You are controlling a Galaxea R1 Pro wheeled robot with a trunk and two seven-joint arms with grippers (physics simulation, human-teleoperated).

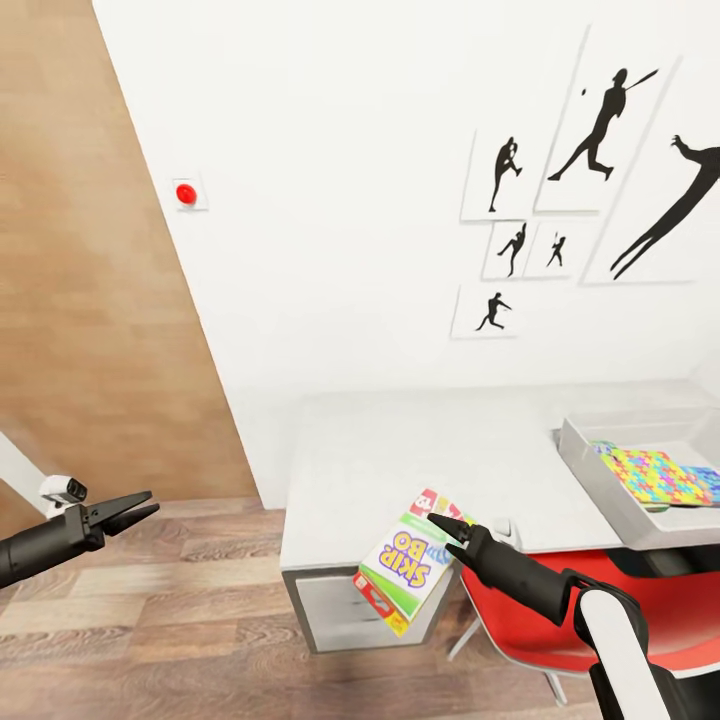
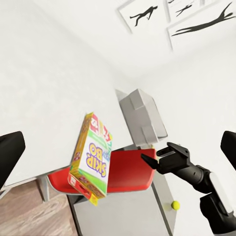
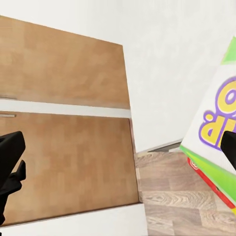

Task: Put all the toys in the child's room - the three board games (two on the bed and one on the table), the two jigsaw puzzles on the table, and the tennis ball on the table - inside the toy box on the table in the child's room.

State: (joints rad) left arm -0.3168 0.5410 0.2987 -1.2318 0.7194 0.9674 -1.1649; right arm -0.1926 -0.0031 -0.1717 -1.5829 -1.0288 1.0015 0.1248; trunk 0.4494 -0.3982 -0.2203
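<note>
Head cam up high, looking down-forward past my arms at surface [image 1: 420,470] and wall. Left wrist cam looks sideways across at Skip-Bo box [image 2: 91,156], fairly near. Right wrist cam almost against same box [image 3: 212,132], facing wooden wardrobe [image 3: 64,123]. All three share box.

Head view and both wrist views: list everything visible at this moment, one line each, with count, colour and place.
Skip-Bo box: one, green, yellow and red, tilted off the table's front corner, at the right gripper's tips.
Table: one, pale grey, against the white wall.
Toy box: one, light grey, on the table's right end.
Jigsaw puzzle: at least one, multicoloured, inside the toy box.
Tennis ball: one, yellow-green, seen past the right arm.
Chair: one, red, under the table.
Silhouette prints: six, black on white, on the wall.
Red button: one, on the wall.
Left gripper: black, over the wood floor, free.
Right gripper: black, at the Skip-Bo box.
</note>
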